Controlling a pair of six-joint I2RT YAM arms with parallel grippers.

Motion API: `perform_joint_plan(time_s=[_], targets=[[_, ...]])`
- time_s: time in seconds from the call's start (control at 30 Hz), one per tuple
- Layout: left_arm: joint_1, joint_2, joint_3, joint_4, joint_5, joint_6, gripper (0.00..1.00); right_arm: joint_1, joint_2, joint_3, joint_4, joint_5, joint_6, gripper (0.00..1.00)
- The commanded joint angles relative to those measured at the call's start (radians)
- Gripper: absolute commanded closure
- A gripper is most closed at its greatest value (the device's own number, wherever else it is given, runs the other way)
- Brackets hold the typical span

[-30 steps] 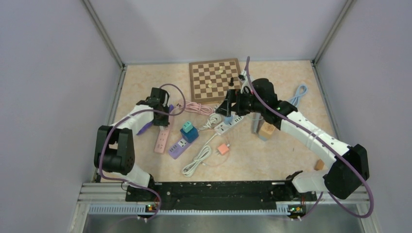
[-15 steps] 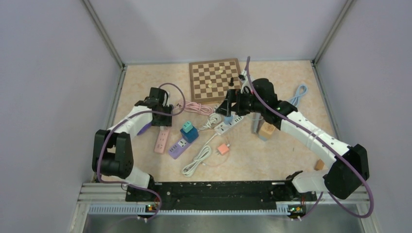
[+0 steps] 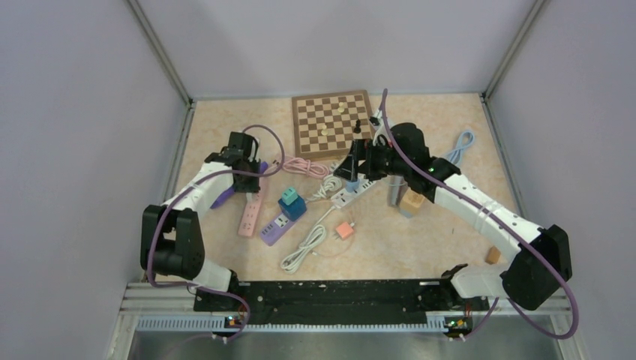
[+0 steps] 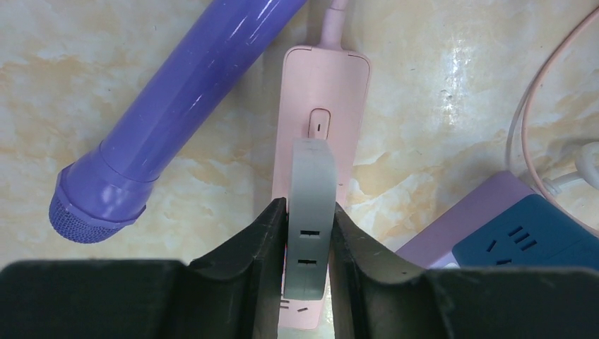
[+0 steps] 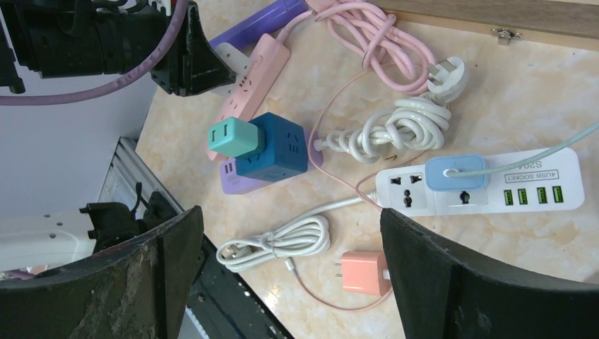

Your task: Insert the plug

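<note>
A grey plug (image 4: 313,169) stands upright on the pink power strip (image 4: 323,85), just below the strip's switch. My left gripper (image 4: 309,212) is shut on the plug, one black finger against each side. How deep the plug's pins sit in the strip is hidden. From above, the left gripper (image 3: 247,176) is over the pink strip (image 3: 250,216) at the left. My right gripper (image 3: 358,161) hovers open over the white power strip (image 3: 354,191), with nothing between its fingers (image 5: 424,268). The right wrist view also shows the plug (image 5: 229,60) on the pink strip (image 5: 258,74).
A purple cylinder (image 4: 176,92) lies left of the pink strip. A purple strip (image 3: 274,229) carries a blue cube adapter (image 3: 294,206). Around the middle lie a white coiled cable (image 3: 304,249), an orange charger (image 3: 345,229), a pink cable (image 3: 304,166), a chessboard (image 3: 332,124) and a wooden block (image 3: 411,201).
The left gripper has risen slightly, still over the pink strip. The right arm has not moved.
</note>
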Motion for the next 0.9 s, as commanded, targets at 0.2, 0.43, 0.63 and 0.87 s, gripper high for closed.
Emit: perform_joint_plan(time_s=[0.2,0.43,0.63,0.87], targets=[[-0.002,-0.018,-0.024,-0.012,-0.022,0.029,0.95,-0.015,-0.059,-0.013,0.031,0.007,0.013,0.08],[-0.003,-0.025,-0.057,0.007,-0.051,0.086,1.0,-0.014,-0.074,-0.02,0.031,0.005,0.021,0.08],[-0.005,-0.017,-0.067,0.014,-0.064,0.114,1.0,-0.015,-0.079,-0.016,0.03,0.006,0.025,0.08],[-0.018,0.021,-0.051,0.0,-0.018,0.154,1.0,-0.015,-0.087,-0.013,0.03,0.013,0.025,0.08]])
